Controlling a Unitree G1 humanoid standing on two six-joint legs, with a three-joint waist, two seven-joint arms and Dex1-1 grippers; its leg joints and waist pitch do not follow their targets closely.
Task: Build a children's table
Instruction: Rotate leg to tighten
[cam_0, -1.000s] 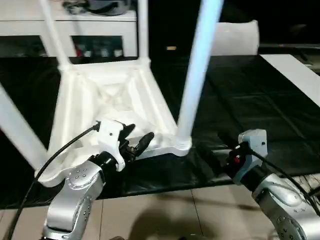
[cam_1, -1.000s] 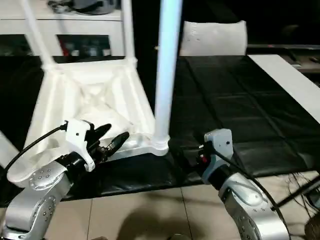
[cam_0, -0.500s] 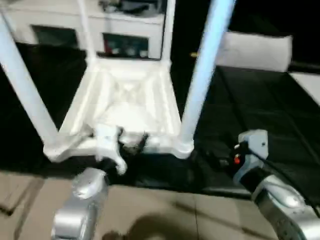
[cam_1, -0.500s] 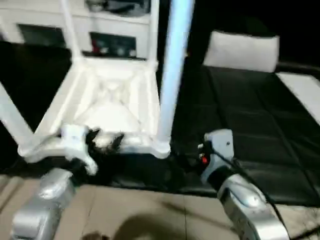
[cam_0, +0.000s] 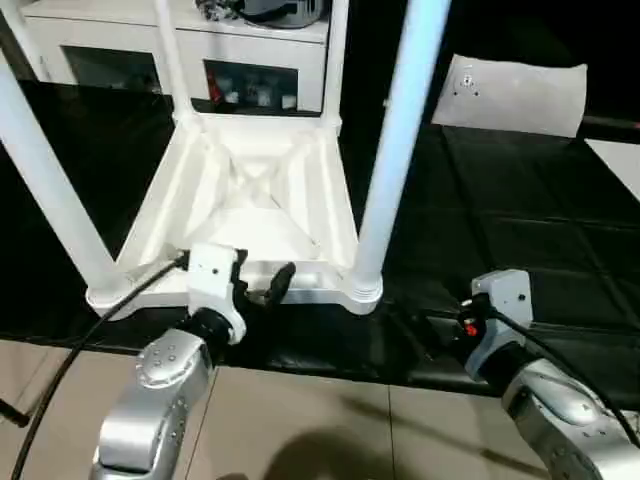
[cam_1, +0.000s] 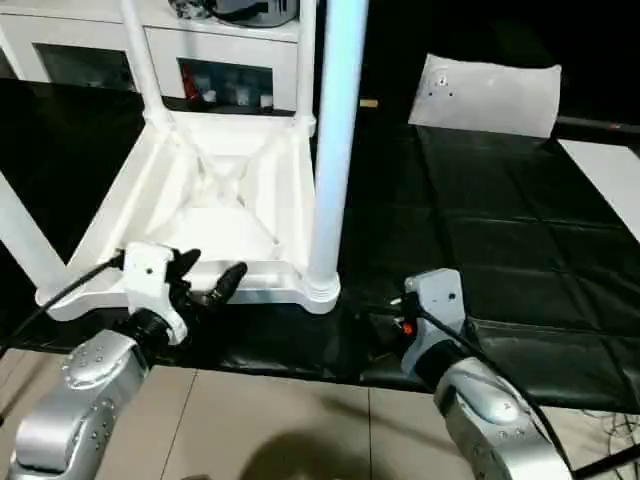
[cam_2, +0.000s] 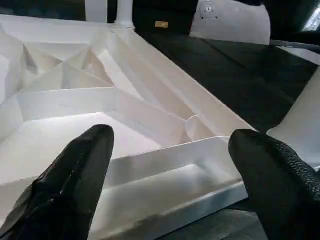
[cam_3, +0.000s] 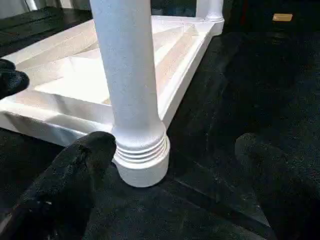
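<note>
The children's table (cam_0: 255, 215) lies upside down on a black mat, ribbed underside up, with four white legs standing in its corner sockets. The near right leg (cam_0: 390, 150) rises tall beside my right arm. My left gripper (cam_2: 172, 142) is open just in front of the top's near rim (cam_2: 165, 172), one finger (cam_0: 282, 279) over the rim, with nothing between the fingers. My right gripper (cam_3: 175, 150) is open low over the mat, facing the ringed base of the near right leg (cam_3: 140, 155) without touching it.
The black mat (cam_0: 500, 200) runs far to the right. A white cabinet (cam_0: 250, 40) stands behind the table and a white pad (cam_0: 515, 90) lies at the back right. Tiled floor (cam_0: 300, 420) is nearest me. A black cable (cam_0: 90, 330) trails from my left wrist.
The head camera has swung, so the whole picture has shifted. My left gripper's fingers stand a little wider apart at the near rim. The right gripper keeps its place by the leg.
</note>
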